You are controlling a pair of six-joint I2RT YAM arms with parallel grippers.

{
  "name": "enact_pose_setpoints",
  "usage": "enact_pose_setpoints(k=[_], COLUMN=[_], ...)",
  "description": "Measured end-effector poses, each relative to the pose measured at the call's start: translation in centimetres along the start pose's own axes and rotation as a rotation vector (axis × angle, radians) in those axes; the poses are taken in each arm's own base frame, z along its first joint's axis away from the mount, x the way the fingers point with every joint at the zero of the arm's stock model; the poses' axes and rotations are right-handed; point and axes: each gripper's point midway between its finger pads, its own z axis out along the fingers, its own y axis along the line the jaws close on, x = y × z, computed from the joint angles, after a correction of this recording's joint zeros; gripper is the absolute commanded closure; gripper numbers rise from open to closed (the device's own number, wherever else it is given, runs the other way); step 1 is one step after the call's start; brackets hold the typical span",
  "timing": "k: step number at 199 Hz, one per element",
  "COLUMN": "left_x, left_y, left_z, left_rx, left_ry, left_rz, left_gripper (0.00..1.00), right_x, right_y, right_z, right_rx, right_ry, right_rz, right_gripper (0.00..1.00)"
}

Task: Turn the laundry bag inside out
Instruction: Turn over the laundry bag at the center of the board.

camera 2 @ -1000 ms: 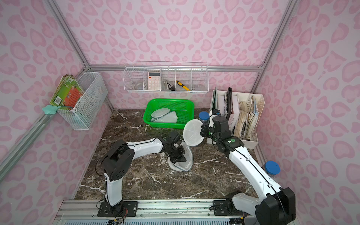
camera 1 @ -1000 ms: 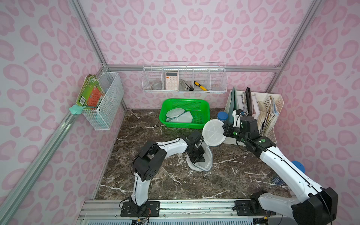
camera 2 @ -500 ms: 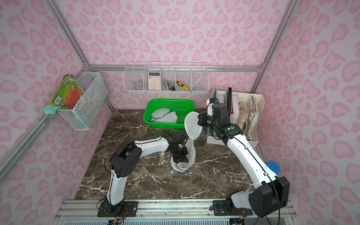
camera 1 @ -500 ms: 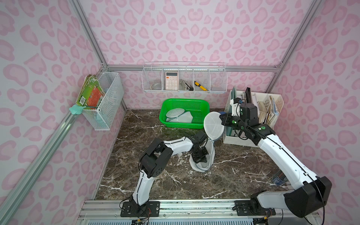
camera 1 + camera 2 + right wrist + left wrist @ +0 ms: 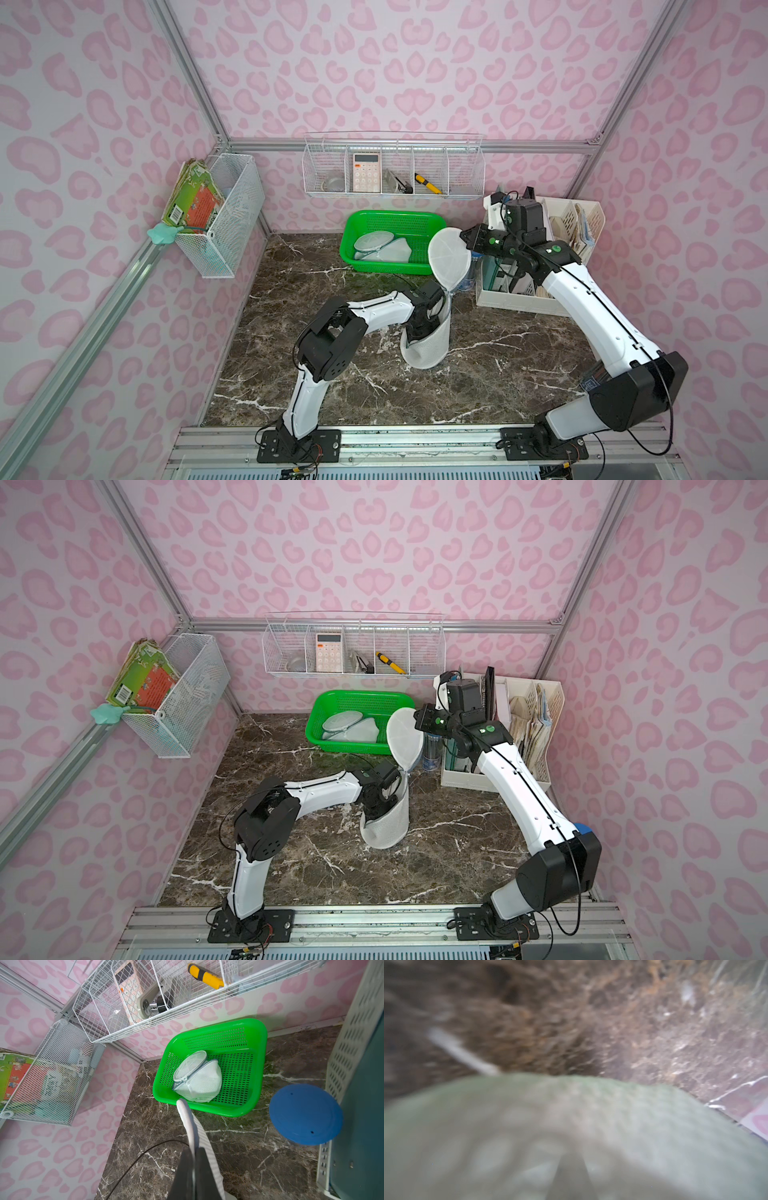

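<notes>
laundry bag [image 5: 428, 347] upright mid-table, left gripper [image 5: 413, 332] shoved down inside it, fingers closed, right gripper [image 5: 467, 241] pinching its round flap up at 1 o'clock, green basket [image 5: 390, 218] at 11

Bright, even overhead light, soft shadows; left wrist view blurry, perhaps too close.

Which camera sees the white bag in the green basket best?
The right wrist view: the white bag in the green basket is big and sharp. Both top views show it small; the left wrist view misses it.
</notes>
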Motion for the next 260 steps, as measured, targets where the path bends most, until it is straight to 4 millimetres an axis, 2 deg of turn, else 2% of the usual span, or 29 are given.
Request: enact_pose_setpoints(k=[24, 50, 67, 98, 120, 160, 186, 195, 218, 260], left_x=[0.0, -0.7, -0.8, -0.5, -0.5, -2.2, -2.6, -2.8, -3.7, -5.3], left_y=[1.7, 0.5, 0.5, 1.6, 1.4, 0.2, -0.4, -0.5, -0.6, -2.4], left_z=[-2.3, -6.3, -8.2, -9.7, -11.0, -13.9, -14.4, -14.4, -14.7, -14.9], left_rx=[-0.062, -0.001, 0.036, 0.085, 0.164, 0.399, 0.521, 0.557, 0.634, 0.742], left_ry=[-0.020, -0.071, -0.088, -0.065, -0.057, -0.083, -0.089, -0.086, -0.088, -0.073], left_rz=[-0.027, -0.031, -0.048, -0.115, -0.179, -0.340, -0.444, -0.484, -0.576, -0.644], left_gripper=[0.78, 0.73, 0.70, 0.70, 0.67, 0.60, 0.56, 0.53, 0.52, 0.54], right_x=[1.6, 3.6, 4.4, 5.5, 5.8, 8.2, 9.8, 9.9, 9.7, 10.5], right_y=[-1.0, -2.0, -2.1, -1.6, -1.2, 1.7, 2.3, 2.4, 2.1, 2.7], right_z=[-0.9, -1.8, -2.4, -3.5, -4.4, -5.8, -6.6, -6.8, -7.3, -7.7], right_rx=[-0.005, -0.005, -0.007, -0.022, -0.019, -0.067, -0.070, -0.067, -0.042, -0.064], right_ry=[-0.039, -0.059, -0.087, -0.152, -0.209, -0.304, -0.357, -0.371, -0.405, -0.425], right_rz=[-0.037, -0.098, -0.156, -0.272, -0.359, -0.588, -0.699, -0.722, -0.750, -0.789], right_gripper=[1.00, 1.00, 1.00, 1.00, 1.00, 1.00, 1.00, 1.00, 1.00, 1.00])
